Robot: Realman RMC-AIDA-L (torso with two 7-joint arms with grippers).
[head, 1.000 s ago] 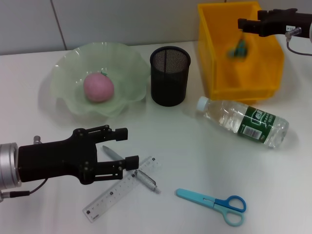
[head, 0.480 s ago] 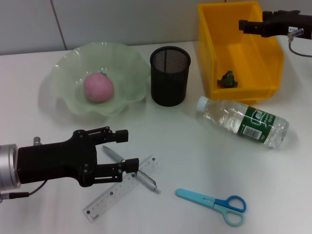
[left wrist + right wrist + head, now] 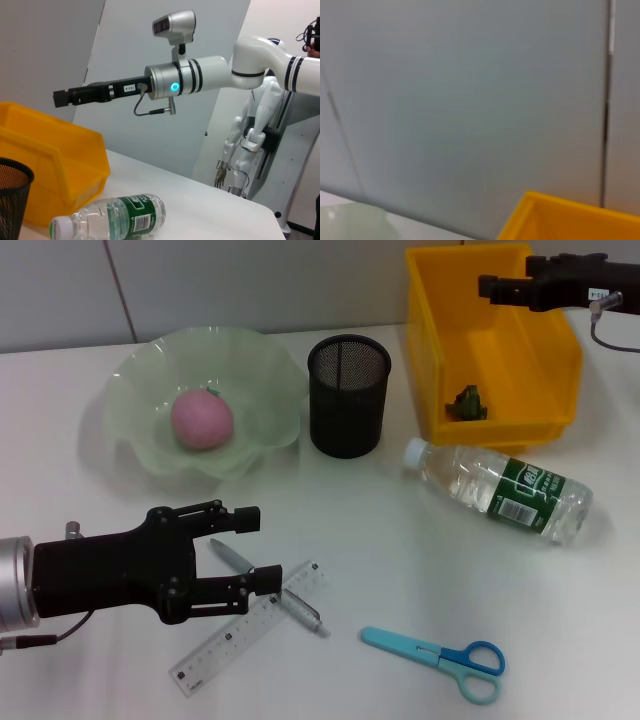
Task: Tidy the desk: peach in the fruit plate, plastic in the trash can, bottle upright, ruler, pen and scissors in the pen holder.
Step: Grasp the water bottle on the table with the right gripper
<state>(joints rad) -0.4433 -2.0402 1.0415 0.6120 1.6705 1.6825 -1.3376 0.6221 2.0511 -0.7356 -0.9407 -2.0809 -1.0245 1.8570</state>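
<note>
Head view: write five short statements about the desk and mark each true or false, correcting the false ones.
1. The peach lies in the fruit plate. True.
2. The bottle stands upright. False: it lies on its side beside the yellow bin.
3. The scissors are in the pen holder. False: they lie on the desk.
4. The crumpled plastic sits inside the yellow bin. True.
5. The left gripper grips the ruler. False: it is open, above the pen and ruler.
</note>
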